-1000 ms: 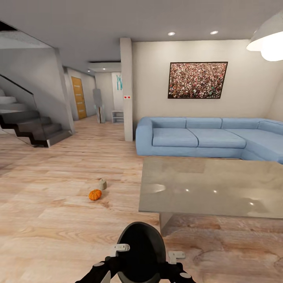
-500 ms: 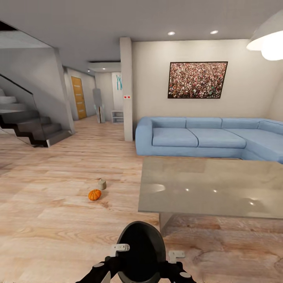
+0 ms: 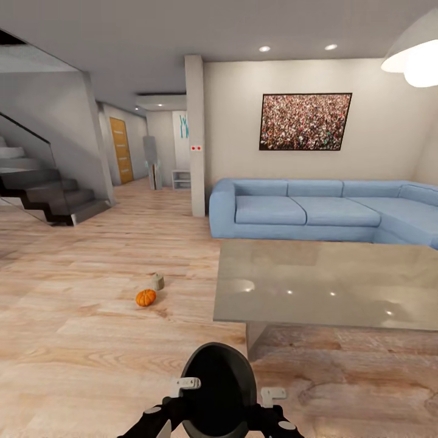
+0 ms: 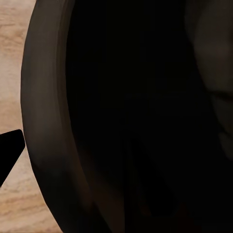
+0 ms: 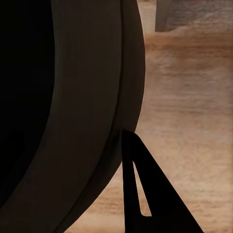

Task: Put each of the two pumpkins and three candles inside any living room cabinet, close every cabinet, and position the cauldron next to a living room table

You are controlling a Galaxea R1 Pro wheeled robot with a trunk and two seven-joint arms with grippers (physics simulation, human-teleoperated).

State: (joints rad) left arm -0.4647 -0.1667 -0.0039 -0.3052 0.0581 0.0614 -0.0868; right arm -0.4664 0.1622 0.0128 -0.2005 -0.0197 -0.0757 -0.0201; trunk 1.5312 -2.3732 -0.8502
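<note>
The black cauldron (image 3: 217, 389) hangs low in front of me in the head view, above the wood floor. My left gripper (image 3: 187, 384) and right gripper (image 3: 272, 396) clamp its rim from either side. One dark finger (image 4: 8, 150) lies against the cauldron's outer wall (image 4: 46, 145) in the left wrist view, and another finger (image 5: 143, 194) against the wall (image 5: 97, 121) in the right wrist view. An orange pumpkin (image 3: 145, 297) lies on the floor ahead to the left, with a stubby tan candle (image 3: 158, 281) just behind it. The glass-topped table (image 3: 328, 283) stands ahead to the right.
A blue corner sofa (image 3: 316, 210) runs behind the table under a framed picture. A white pillar (image 3: 195, 137) stands at the sofa's left end. Dark stairs (image 3: 45, 194) rise at the far left, and a hallway with a wooden door (image 3: 121, 152) opens behind them.
The whole head view has shifted slightly, so the camera has moved; the pumpkin, candle and table sit a little higher in the picture. The cauldron stays held the same way.
</note>
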